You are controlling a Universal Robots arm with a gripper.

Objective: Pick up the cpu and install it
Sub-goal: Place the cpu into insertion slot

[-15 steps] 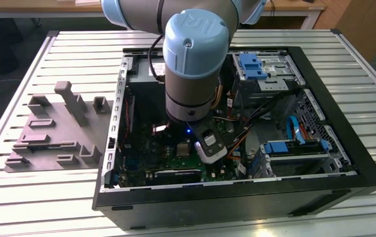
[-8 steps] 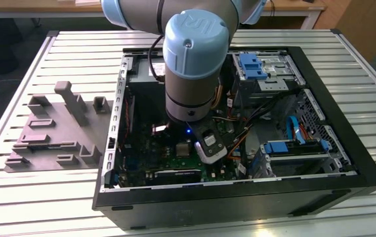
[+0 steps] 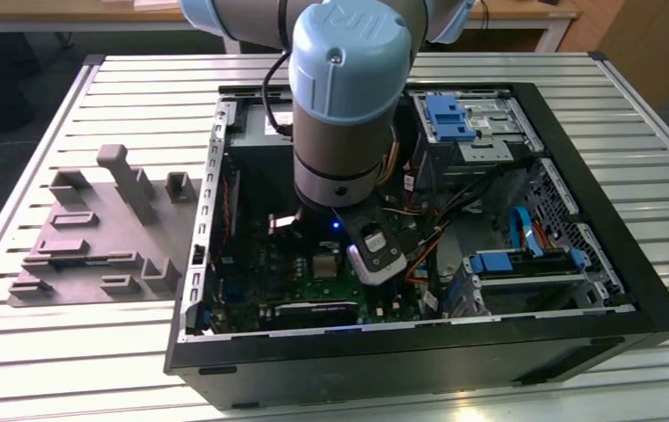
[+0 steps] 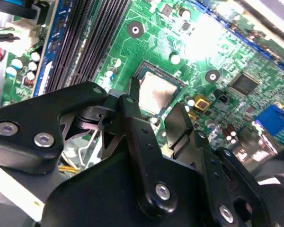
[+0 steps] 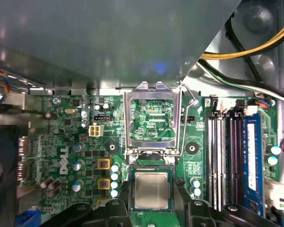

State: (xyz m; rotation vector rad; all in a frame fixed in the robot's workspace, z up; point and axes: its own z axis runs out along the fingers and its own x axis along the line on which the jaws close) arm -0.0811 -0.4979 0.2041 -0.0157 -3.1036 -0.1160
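Observation:
The cpu (image 5: pixel 151 190), a small silvery square with a pale rim, lies flat in the dark socket on the green motherboard (image 5: pixel 71 142); the second wrist view shows the cpu (image 4: pixel 155 91) too. My gripper (image 5: pixel 152 201) hangs low over it inside the black computer case (image 3: pixel 428 356). One black finger (image 5: pixel 120 205) stands on each side of the chip, and a narrow dark gap shows between each finger and the chip's edge. The gripper (image 4: pixel 156 108) is open. The silver socket frame (image 5: pixel 151 118) stands flipped up beside the socket.
Black memory slots (image 5: pixel 225 161) and a blue slot run along one side of the socket. Yellow and black cables (image 5: pixel 255 42) cross behind. Blue-tabbed drive bays (image 3: pixel 449 119) fill the case's far side. A grey block fixture (image 3: pixel 99 237) sits on the slatted table at the exterior view's left.

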